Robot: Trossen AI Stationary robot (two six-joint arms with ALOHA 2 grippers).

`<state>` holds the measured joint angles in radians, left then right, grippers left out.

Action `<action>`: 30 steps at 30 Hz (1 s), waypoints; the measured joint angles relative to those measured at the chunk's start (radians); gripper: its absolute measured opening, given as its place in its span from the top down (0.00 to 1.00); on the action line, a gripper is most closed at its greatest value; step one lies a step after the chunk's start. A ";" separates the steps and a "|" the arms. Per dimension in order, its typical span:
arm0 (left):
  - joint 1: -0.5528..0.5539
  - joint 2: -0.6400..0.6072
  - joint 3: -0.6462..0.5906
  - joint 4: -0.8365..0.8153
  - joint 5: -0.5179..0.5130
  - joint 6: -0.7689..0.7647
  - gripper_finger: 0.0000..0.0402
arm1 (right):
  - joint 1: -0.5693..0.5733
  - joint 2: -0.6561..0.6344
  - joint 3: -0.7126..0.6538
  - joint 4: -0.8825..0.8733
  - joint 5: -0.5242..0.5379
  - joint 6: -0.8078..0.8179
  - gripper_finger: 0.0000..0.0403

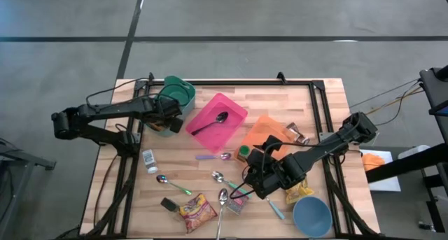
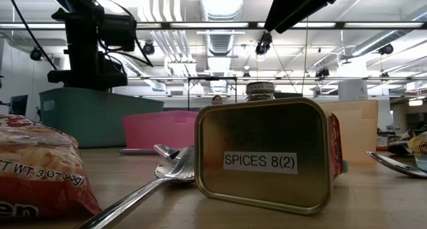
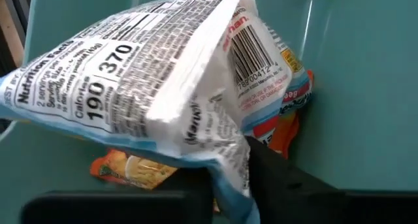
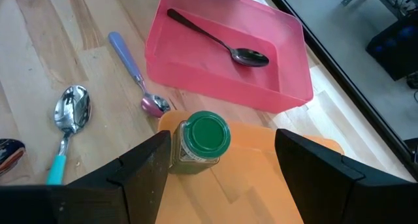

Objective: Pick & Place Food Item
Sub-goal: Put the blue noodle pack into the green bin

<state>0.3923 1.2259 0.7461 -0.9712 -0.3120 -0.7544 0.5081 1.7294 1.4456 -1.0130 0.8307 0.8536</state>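
A blue-and-white ramen noodle packet (image 3: 163,87) lies tilted inside the teal bin (image 3: 366,74), resting on an orange packet (image 3: 130,168) at the bin's floor. The left gripper (image 1: 168,117) is at the bin's rim at the table's far left; its dark fingers (image 3: 274,178) sit at the packet's lower edge, and whether they are grasping it or have released it I cannot tell. The right gripper (image 4: 222,165) hovers with fingers released, spread wide above a green-lidded jar (image 4: 202,140) on the orange tray (image 4: 248,185), near the pink tray (image 4: 228,61) holding a dark spoon (image 4: 219,38).
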 joint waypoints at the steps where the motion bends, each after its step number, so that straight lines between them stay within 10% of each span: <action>1: 0.000 0.000 0.000 -0.001 0.004 0.000 0.76 | 0.000 0.000 0.000 0.000 0.000 0.000 0.33; 30: -0.001 0.000 0.111 -0.184 0.081 0.042 0.29 | 0.000 0.000 0.000 0.000 -0.001 0.000 0.33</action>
<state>0.3916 1.2255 0.8567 -1.1556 -0.2309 -0.7128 0.5083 1.7294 1.4452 -1.0134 0.8299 0.8534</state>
